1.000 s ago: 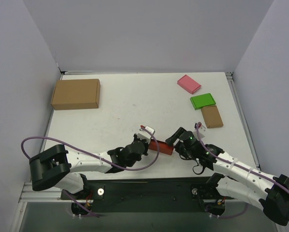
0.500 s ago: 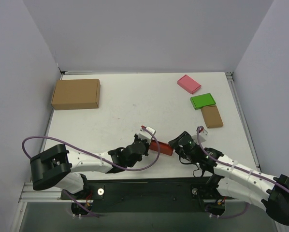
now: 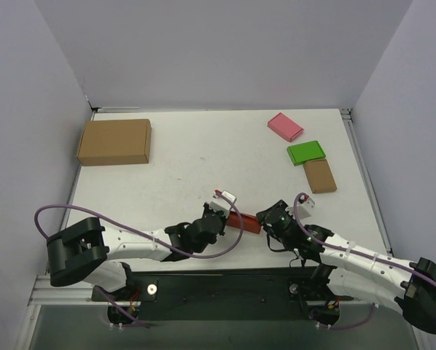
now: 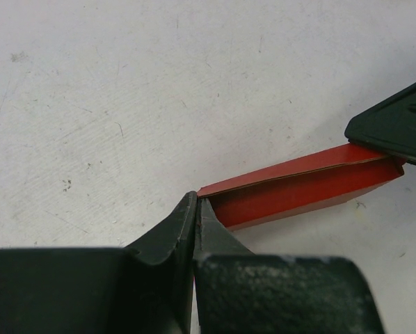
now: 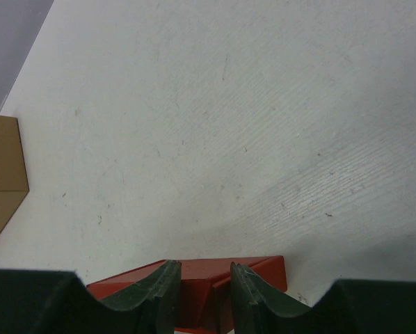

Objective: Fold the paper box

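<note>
The paper box is bright red and is held up off the table near its front, between my two grippers. My left gripper is shut on a thin flap edge at the box's left end; in the left wrist view its fingertips pinch the red card, and the box runs off to the right. My right gripper is at the box's right end. In the right wrist view its jaws stand a narrow gap apart over a corner of the box. Both right fingers show over the box's end.
A large brown carton sits at the back left; its corner shows in the right wrist view. A pink flat box, a green flat box and a small brown flat box lie at the back right.
My right gripper has partly closed on the box's right end. The left gripper has kept its hold and barely moved.
</note>
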### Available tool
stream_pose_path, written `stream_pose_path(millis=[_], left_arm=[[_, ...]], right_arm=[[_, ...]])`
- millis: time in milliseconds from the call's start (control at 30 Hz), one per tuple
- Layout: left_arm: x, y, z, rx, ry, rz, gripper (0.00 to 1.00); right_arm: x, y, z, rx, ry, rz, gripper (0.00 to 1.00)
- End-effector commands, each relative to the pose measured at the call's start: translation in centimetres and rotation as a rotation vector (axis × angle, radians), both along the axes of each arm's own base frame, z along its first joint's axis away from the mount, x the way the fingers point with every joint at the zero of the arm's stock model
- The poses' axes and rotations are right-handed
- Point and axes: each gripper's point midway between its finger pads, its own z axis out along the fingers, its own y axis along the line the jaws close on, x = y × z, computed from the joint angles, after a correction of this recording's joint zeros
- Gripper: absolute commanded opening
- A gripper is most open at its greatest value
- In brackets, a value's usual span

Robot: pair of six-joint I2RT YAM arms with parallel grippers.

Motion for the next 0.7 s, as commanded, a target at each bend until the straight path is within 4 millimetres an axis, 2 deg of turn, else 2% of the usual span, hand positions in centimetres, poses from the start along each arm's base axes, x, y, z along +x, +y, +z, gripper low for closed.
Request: stream_pose_path(millis=[0,167,367,667], left_arm=[[-4.4,2.3,-6.5,0.203,0.166,-0.137,0.13],[-4.6,2.2,-5.8,0.179,0.156,-0.154,0.20],[-4.8,2.1,-5.2,0.143,0.149,-0.163,0.34],[-5.1,1.7,-4.6,0.102,0.153,-0.181,0.39]], right_arm=[[-1.1,-0.7,-2.1,-0.065,0.051,0.004,0.17],[-1.0,-0.9,-2.1,-0.093,0.049,-0.006,0.16],[-1.1,-1.2,-2.3,-0.115,0.051,-0.019,0.17],[-0.9,-1.4,-2.1,-0.144,0.042,-0.031,0.17]])
